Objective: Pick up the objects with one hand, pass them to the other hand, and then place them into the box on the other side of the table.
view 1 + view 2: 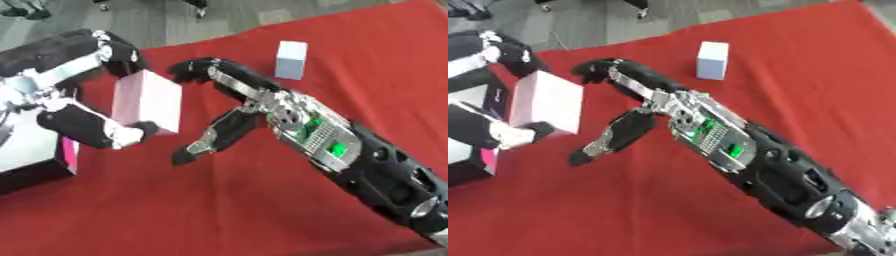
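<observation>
Left eye view first: the left robot hand [83,107] comes in from the left edge and has a pale pink block [149,101] clamped between fingers curled over its top corner and the thumb [131,134] under its lower edge, so the block hangs tilted above the red tabletop [219,210]. Just beside the block's right face, not touching it, the right robot hand [229,97] reaches in from the lower right with its fingers spread and nothing in them; the upper fingers [197,67] sit level with the block's top, the lower one points down toward the cloth. A white cube [291,60] stands upright well behind the right robot hand, near the far edge of the cloth where grey floor begins. At the lower left, under the left arm, shows a corner of the box [35,165] with a pink edge. Right eye view: the gap between the block and the open right robot hand reads about the same, and bare red cloth stretches free across the near side and to the right of the cube.
</observation>
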Controlling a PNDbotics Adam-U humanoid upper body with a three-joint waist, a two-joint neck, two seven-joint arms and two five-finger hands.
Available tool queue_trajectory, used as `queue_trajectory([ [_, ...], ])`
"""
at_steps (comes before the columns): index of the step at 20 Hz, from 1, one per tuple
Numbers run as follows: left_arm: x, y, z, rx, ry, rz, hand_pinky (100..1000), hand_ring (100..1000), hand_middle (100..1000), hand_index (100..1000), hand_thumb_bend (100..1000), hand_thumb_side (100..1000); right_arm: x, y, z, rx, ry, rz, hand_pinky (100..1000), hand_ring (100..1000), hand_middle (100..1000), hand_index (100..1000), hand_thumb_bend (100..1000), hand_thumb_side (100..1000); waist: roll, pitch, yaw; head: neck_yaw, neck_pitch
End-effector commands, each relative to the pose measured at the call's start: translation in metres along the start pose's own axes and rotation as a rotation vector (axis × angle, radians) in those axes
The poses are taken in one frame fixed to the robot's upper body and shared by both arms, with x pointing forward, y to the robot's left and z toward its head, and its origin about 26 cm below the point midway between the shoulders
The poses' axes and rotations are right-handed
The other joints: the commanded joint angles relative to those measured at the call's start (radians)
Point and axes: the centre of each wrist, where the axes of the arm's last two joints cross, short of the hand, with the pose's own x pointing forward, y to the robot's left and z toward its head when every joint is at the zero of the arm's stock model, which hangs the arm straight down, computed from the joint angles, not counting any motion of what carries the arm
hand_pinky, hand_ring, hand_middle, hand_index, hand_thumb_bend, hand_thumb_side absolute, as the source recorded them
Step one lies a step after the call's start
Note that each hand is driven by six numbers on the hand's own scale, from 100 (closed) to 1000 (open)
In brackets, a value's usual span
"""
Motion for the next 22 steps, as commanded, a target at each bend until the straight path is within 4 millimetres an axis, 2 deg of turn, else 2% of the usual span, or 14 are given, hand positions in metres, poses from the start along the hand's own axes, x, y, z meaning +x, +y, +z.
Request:
queue_trajectory([
  [1,-0.014,0.014,0.015,0.067,0.073,-0.026,721,533,366,410,264,100,0.002,-0.010,0.003,-0.028,0.001,0.023,865,856,786,902,869,433,0.002,-0.021,0.002,0.007,-0.002],
  [5,-0.035,0.016,0.030,0.119,0.170,-0.020,724,533,367,411,265,100,0.002,-0.014,0.004,-0.046,0.005,0.027,865,854,785,900,836,443,-0.002,-0.022,0.004,0.014,-0.001],
  [6,-0.040,0.016,0.034,0.129,0.194,-0.017,722,532,367,412,265,100,0.002,-0.015,0.005,-0.051,0.007,0.028,865,854,784,900,859,429,-0.002,-0.022,0.004,0.018,-0.001],
  [12,-0.072,0.013,0.057,0.192,0.352,-0.003,724,532,367,413,266,100,0.002,-0.020,0.007,-0.078,0.016,0.031,864,852,782,897,854,432,-0.009,-0.020,0.006,0.054,-0.002],
  [22,-0.133,-0.003,0.079,0.233,0.601,0.052,722,530,365,413,256,100,0.006,-0.038,0.015,-0.141,0.015,0.044,863,849,778,893,843,435,-0.025,-0.012,0.003,0.170,-0.001],
])
